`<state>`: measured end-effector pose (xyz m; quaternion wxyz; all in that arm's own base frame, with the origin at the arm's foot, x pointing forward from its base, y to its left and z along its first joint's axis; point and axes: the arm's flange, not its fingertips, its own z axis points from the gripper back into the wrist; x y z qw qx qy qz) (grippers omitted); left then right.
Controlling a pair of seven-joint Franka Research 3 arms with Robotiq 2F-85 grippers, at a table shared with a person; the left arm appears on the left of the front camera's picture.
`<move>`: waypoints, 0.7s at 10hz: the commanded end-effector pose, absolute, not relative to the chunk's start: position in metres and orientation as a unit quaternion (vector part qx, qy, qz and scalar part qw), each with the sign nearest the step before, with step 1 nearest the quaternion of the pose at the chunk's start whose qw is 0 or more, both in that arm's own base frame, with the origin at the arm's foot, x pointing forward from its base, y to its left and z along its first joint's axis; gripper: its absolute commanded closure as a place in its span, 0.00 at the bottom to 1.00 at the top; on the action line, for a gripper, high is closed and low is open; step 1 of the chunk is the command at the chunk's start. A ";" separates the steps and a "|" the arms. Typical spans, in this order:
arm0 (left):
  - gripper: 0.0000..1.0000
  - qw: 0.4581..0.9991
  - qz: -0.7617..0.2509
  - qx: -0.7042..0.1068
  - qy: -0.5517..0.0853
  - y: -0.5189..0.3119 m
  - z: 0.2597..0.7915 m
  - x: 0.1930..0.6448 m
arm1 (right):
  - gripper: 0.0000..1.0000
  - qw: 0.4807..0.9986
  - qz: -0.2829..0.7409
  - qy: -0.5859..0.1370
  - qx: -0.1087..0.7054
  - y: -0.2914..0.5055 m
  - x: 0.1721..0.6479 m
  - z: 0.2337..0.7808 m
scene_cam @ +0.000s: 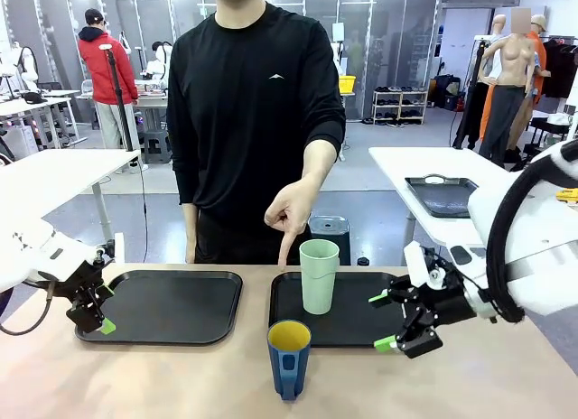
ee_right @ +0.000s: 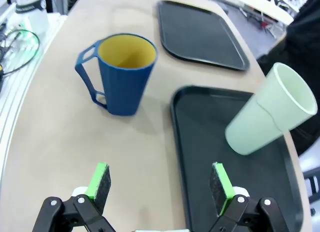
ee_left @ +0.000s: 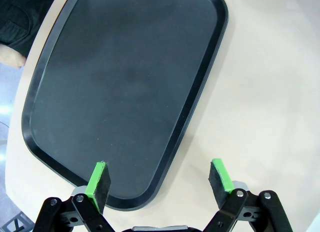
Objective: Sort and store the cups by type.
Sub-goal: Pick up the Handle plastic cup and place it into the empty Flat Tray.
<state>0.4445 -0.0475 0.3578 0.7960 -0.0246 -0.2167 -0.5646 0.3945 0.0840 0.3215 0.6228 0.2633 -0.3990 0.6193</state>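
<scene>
**Roughly halfway: one cup on a tray, one on the bare table**

So far, we count one cup as stored. The tall pale mint-green plastic tumbler [scene_cam: 319,274] stands upright on the right-hand black plastic tray [scene_cam: 361,329], in its far left part. The shorter dark blue handled cup with the yellow inside [scene_cam: 289,358] stands on the pale tabletop [scene_cam: 181,383], just in front of that tray's near left corner. The left-hand black plastic tray [scene_cam: 167,306] holds nothing, so we judge that the blue cup is what remains and is probably bound for it. The person's hand [scene_cam: 291,216] points one finger down at the right tray's far left edge, beside the tumbler.

Our left gripper [ee_left: 160,174] hangs wide and empty above a corner of the left tray, one finger over the tray and the other over the table. Our right gripper [ee_right: 160,179] is equally wide and empty, low by the right tray's near edge and facing both cups.

The blue cup has free table all round, with its handle turned toward our side. The raised tray rims are the edges to clear, and the tumbler and the lowered hand crowd the far side.
</scene>
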 end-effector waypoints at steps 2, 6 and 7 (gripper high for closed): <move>0.00 0.798 -0.562 -0.014 -0.216 -0.047 0.356 0.445 | 0.00 0.590 0.616 -0.411 0.321 0.095 0.390 0.289; 0.00 0.798 -0.562 -0.014 -0.216 -0.047 0.356 0.445 | 0.00 0.563 0.589 -0.445 0.372 0.098 0.397 0.274; 0.00 0.798 -0.562 -0.014 -0.216 -0.047 0.356 0.445 | 0.00 0.557 0.581 -0.452 0.383 0.099 0.400 0.271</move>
